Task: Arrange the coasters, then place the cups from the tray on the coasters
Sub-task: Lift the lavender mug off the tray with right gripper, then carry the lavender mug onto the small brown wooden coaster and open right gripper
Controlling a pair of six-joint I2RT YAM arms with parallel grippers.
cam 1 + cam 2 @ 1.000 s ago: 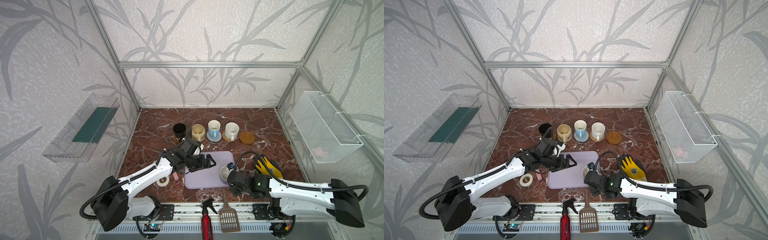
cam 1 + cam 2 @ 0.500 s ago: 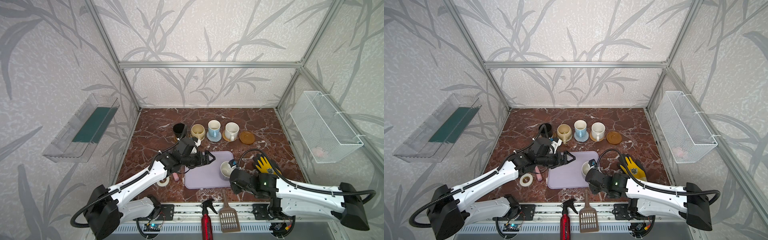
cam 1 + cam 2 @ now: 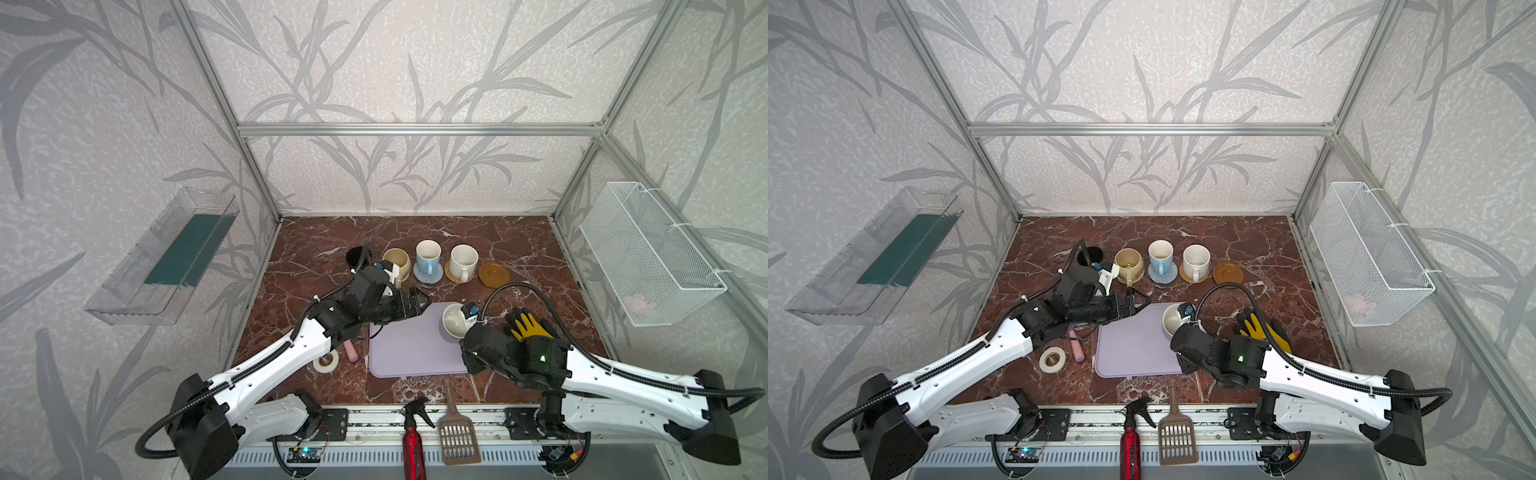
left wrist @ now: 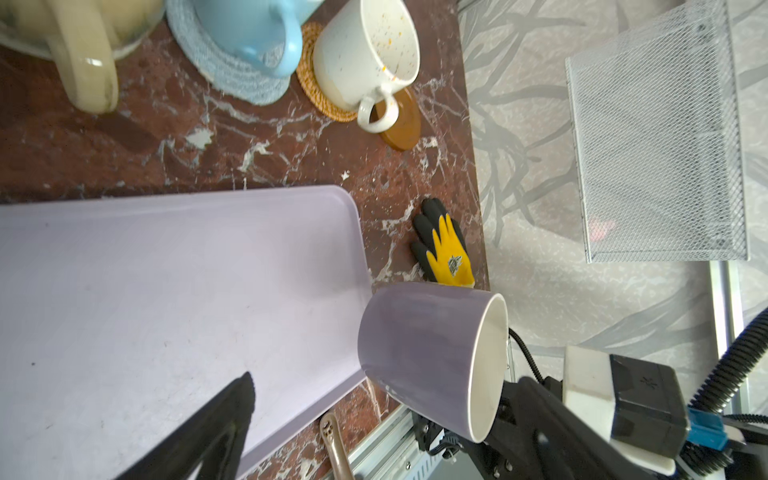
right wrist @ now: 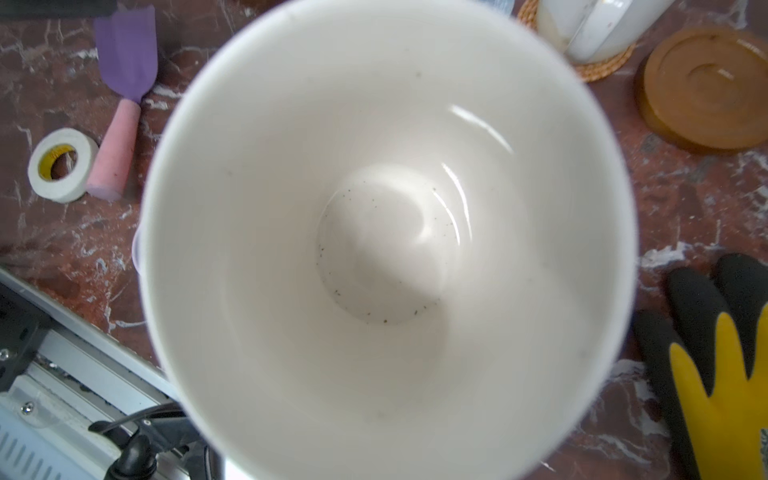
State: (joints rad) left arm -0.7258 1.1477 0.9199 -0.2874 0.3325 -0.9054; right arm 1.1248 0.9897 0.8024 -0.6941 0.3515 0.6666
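My right gripper [image 3: 462, 337] is shut on the rim of the lavender cup [image 3: 452, 324], which hangs tilted over the right edge of the lavender tray [image 3: 407, 353]. The cup's white inside [image 5: 386, 232] hides the fingers in the right wrist view. My left gripper [image 3: 417, 302] is open and holds nothing above the tray's far left corner. Behind the tray stand the black cup [image 3: 355, 255], the beige cup [image 3: 397, 259], the light blue cup [image 3: 428, 252] on a grey-blue coaster [image 3: 429, 277] and the white cup [image 3: 463, 259] on a rattan coaster [image 4: 311, 87]. A bare brown wooden coaster [image 3: 493, 274] ends the row.
A yellow-and-black glove [image 3: 530, 328] lies right of the tray. A white tape roll [image 3: 326, 360] and a pink-handled tool [image 3: 351, 351] lie left of it. A red spray bottle [image 3: 411, 440] and a brown scoop [image 3: 457, 432] sit at the front edge. A wire basket [image 3: 648, 253] hangs on the right wall.
The right gripper has carried the lavender cup up and a little farther back over the tray's right edge. The left gripper has drifted slightly toward the row of cups, still open.
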